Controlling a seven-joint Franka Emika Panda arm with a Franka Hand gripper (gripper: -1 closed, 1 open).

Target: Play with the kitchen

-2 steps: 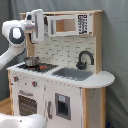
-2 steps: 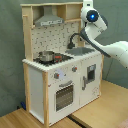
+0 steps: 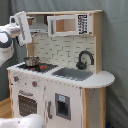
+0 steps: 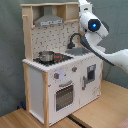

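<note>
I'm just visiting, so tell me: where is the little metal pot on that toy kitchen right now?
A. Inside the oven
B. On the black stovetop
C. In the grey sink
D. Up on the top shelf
B. In both exterior views the small pot stands on the black stovetop, beside the grey sink and above the closed oven door.

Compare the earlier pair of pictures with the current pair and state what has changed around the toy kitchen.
Only the robot arm's position has visibly changed. The white robot arm is raised beside the top of the white and light-wood toy kitchen, and the small metal pot sits on the stovetop in the same place.
</note>
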